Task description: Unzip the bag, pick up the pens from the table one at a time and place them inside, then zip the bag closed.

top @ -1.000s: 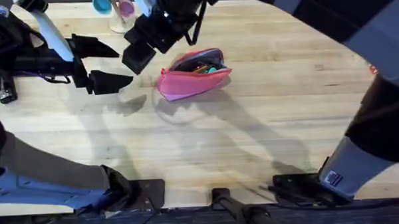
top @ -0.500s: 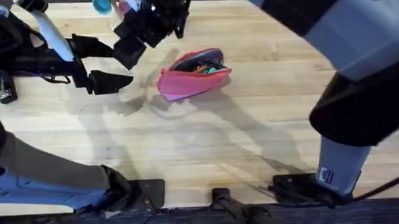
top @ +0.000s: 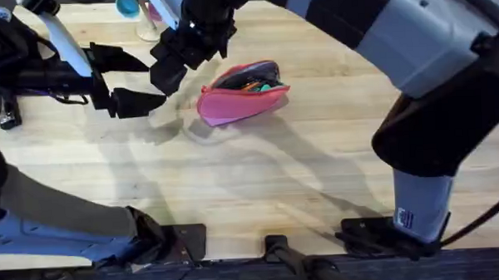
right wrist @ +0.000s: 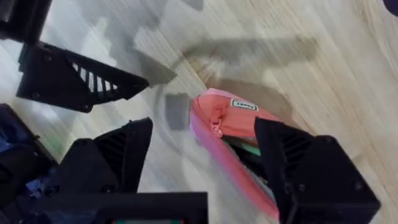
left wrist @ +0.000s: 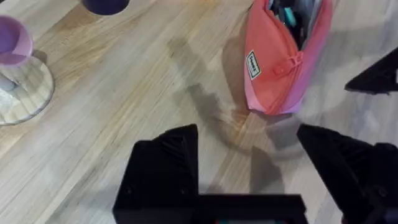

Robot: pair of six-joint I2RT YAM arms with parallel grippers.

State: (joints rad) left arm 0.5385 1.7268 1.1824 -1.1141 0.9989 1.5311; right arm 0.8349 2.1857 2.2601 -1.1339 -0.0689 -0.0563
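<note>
Two grippers at work near the far edge of the table (top: 317,162), both empty and with jaws spread apart. Left gripper (top: 139,77) out over the far-left part of the table, fingers pointing toward the bag (top: 241,93), a clear gap of bare wood between them. Right gripper (top: 173,61) reaching across from the right side, hanging just beyond the left end of the bag and close to the left gripper, not touching either.

Bag lying on its side in the far half of the table, a little left of the middle, long axis running roughly left to right. Zipper open along the top edge; mouth gaping toward the far side. Pens (top: 254,86) inside: dark shapes and a bright green one visible through the opening, with a touch of orange. Exact count of items inside hard to tell.

From the left wrist: bag (left wrist: 283,56) ahead of the wide-open fingers (left wrist: 163,165), its small label and pink zipper pull facing the camera, lighter pink base along one side. Round base (left wrist: 18,87) with a purple cup above it off to one side on the wood.

From the right wrist: closed end of the bag (right wrist: 233,134) between the two spread fingers (right wrist: 308,168), left gripper (right wrist: 81,78) just beyond.
</note>
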